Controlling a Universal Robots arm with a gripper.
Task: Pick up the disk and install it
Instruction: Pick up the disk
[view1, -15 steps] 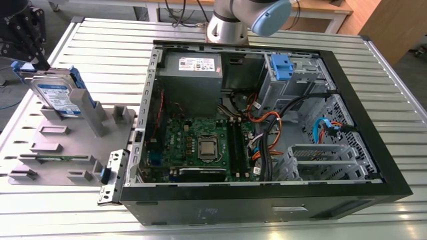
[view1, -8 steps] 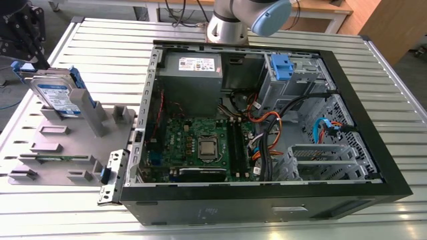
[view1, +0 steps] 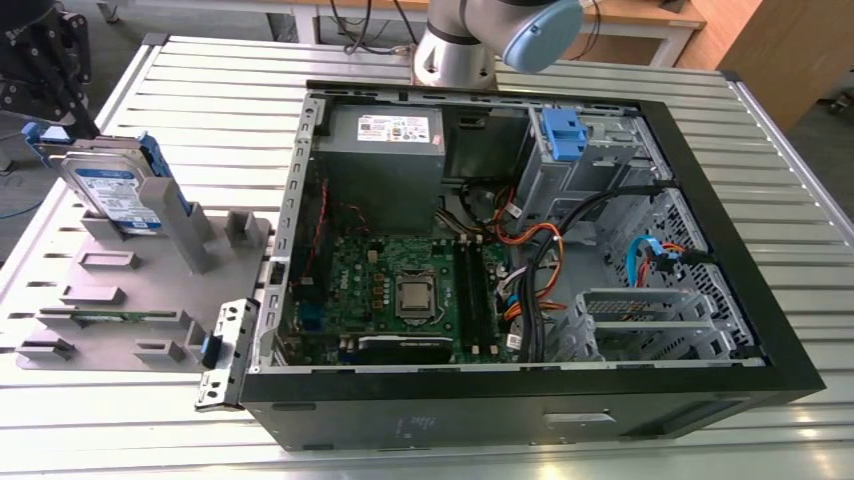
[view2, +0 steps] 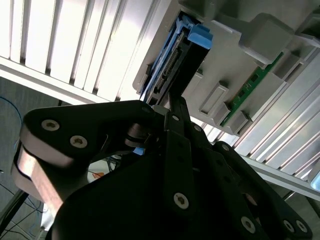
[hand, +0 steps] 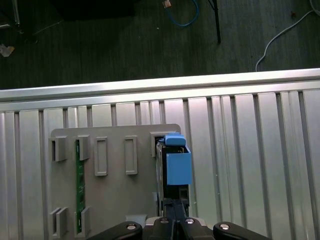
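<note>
The disk, silver with a white and blue label and a blue bracket, stands tilted on edge in a slot of the grey holder at the exterior view's left. My black gripper reaches it from above, at its upper end. In the first wrist view the disk is seen edge-on, and my gripper has its fingers drawn close together on the near end. The second wrist view shows the gripper against the connector end of the disk.
An open computer case lies on the slatted metal table, with motherboard, cables and a blue-tabbed drive bay at its far right. The holder also carries a green memory stick. The arm's base stands behind the case.
</note>
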